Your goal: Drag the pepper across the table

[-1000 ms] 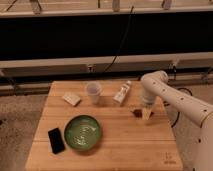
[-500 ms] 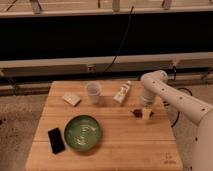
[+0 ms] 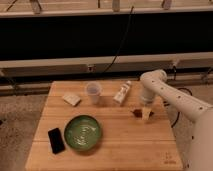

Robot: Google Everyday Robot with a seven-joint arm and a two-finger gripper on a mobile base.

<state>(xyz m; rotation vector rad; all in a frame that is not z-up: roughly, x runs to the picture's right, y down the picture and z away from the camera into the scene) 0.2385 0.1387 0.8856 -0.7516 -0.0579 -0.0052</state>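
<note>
- Gripper (image 3: 146, 115) position: lowered to the table (image 3: 115, 156) in the right half of the view, with the fingertips pointing down at the wood.
- Gripper state: the fingers are spread wide, and nothing is clamped between them.
- Arm (image 3: 172, 97): white. It enters from the right edge of the view, bends at a rounded joint above the far right part of the table, and drops to the gripper.
- Pepper (image 3: 135, 113): small, dark red-brown, lying flat on the table. It sits behind the fingertips, showing on both sides of them. Whether it actually touches them cannot be told.
- Pepper placement: right half of the table, roughly midway between the far and near edges and short of the right edge.
- Table: square top of light wooden planks, with a small mark (image 3: 170, 159) near the near right corner.
- Green bowl (image 3: 83, 133): upright, in the near left-centre area, well apart from the pepper.
- Black phone (image 3: 56, 140): lying flat, just beside the bowl on the side away from the gripper.
- Cup (image 3: 93, 93): pale and translucent, upright, near the far edge at centre.
- White container (image 3: 122, 93): small, set at an angle between the cup and the arm. Whether it is lying or leaning cannot be told.
- Pale packet (image 3: 71, 99): lying flat in the far left area, near the cup but apart from it.
- Surroundings: speckled floor around the table, a dark wall behind it, and a cable (image 3: 122, 45) hanging down that wall.
</note>
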